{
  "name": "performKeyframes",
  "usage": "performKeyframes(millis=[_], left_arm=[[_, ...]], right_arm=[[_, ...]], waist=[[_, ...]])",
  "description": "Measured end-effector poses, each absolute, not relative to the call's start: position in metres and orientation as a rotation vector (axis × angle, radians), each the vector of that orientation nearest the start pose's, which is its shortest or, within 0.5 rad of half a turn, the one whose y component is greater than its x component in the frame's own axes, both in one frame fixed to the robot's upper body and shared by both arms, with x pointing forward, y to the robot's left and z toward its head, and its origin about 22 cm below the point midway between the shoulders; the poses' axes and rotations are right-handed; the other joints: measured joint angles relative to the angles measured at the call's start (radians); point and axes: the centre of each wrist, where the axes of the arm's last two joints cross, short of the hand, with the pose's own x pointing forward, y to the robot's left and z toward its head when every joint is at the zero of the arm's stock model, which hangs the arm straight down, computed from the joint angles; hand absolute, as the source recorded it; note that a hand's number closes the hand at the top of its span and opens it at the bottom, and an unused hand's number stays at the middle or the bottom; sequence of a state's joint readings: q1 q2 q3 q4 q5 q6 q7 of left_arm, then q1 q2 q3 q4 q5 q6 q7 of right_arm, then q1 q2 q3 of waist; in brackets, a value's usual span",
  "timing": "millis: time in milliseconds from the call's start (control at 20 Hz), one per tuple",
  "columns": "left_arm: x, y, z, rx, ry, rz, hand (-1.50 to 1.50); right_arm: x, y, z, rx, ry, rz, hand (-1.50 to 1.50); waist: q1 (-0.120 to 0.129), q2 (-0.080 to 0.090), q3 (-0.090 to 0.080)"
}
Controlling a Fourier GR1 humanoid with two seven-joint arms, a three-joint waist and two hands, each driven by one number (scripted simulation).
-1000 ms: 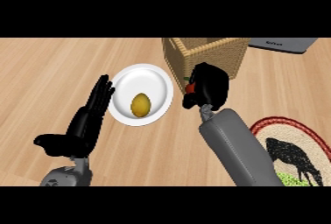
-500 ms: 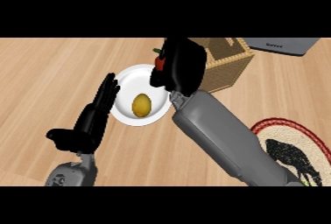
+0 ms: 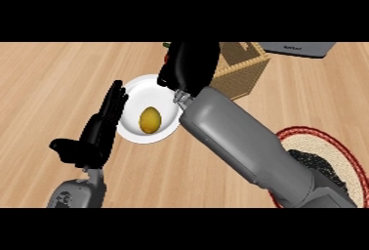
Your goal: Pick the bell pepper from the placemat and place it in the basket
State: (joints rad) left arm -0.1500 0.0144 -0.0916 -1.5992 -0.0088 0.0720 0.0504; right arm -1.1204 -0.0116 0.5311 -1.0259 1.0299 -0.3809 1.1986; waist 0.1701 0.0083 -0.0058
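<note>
Black right robot hand (image 3: 189,66) curled over far edge of the white plate (image 3: 134,93), just left of the wicker basket (image 3: 243,68); a red-green sliver at its far-left side looks like the bell pepper (image 3: 166,53), mostly hidden. Left robot hand (image 3: 97,132) spread, fingers straight, resting left of plate. Placemat (image 3: 320,146) near right on wooden counter (image 3: 51,83).

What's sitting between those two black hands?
In the head view, a white plate holding a yellowish potato lies between the left hand and right hand.
</note>
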Motion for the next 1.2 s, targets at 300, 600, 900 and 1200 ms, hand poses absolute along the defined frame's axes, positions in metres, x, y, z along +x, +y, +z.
performKeyframes(millis=[300, 600, 900, 1200], left_arm=[[0.268, 0.199, 0.039, -0.015, -1.684, -0.053, 0.0], [0.263, 0.206, 0.034, 0.011, -1.675, -0.023, 0.0], [0.259, 0.219, 0.035, 0.037, -1.675, 0.003, 0.0], [0.257, 0.221, 0.031, 0.045, -1.677, 0.012, 0.0]], right_arm=[[0.368, 0.02, 0.176, -1.305, -1.427, 0.48, 1.5], [0.372, 0.019, 0.172, -1.307, -1.417, 0.467, 1.5], [0.376, 0.014, 0.157, -1.327, -1.39, 0.468, 1.5], [0.378, 0.01, 0.145, -1.32, -1.363, 0.476, 1.5]], waist=[[-0.036, -0.002, 0.001], [-0.069, -0.006, 0.002], [-0.098, -0.007, 0.004], [-0.111, -0.011, 0.004]])
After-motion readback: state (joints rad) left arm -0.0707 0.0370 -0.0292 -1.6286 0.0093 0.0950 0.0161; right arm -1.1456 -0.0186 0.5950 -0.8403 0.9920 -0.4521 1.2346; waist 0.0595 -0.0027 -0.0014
